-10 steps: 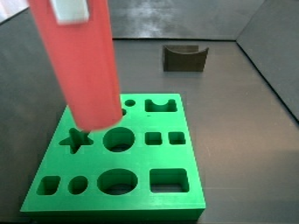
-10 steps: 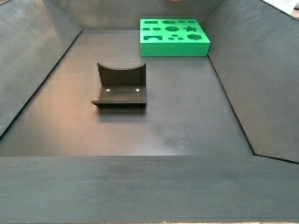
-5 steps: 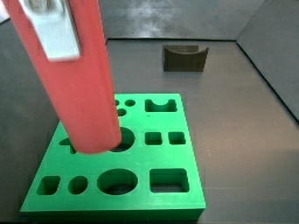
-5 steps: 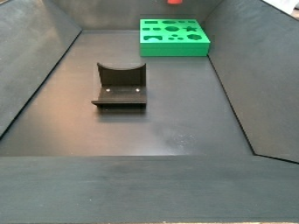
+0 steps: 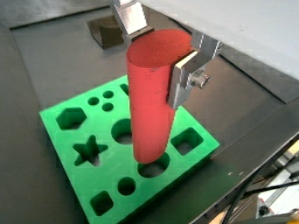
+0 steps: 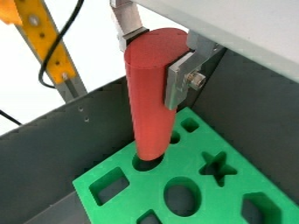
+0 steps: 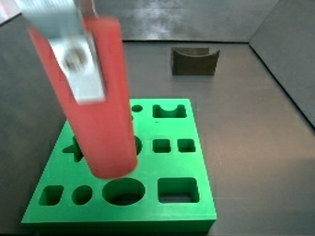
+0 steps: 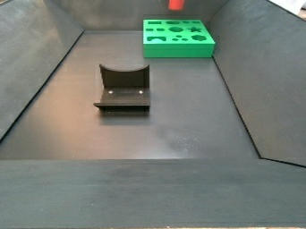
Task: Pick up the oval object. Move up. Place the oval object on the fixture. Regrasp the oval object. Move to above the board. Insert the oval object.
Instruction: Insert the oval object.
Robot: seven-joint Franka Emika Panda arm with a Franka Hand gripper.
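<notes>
— Surface? 
— Dark grey floor (image 8: 167,125), walled sides. 
— Items, large to small? 
— One green board (image 8: 180,39), far edge; one fixture (image 8: 122,88), mid-floor; one oval object (image 5: 153,96), upright over the board, clamped by the gripper (image 5: 162,39).

The gripper (image 5: 162,48) has silver plates; the smooth oval peg (image 5: 149,96) is red-orange; the flat cut-out board (image 7: 185,214) bright green; the notched fixture block (image 7: 193,61) dark grey-brown.

A lab test rig: grey-walled bin (image 8: 48,80), tool (image 5: 163,52) overhead.
</notes>
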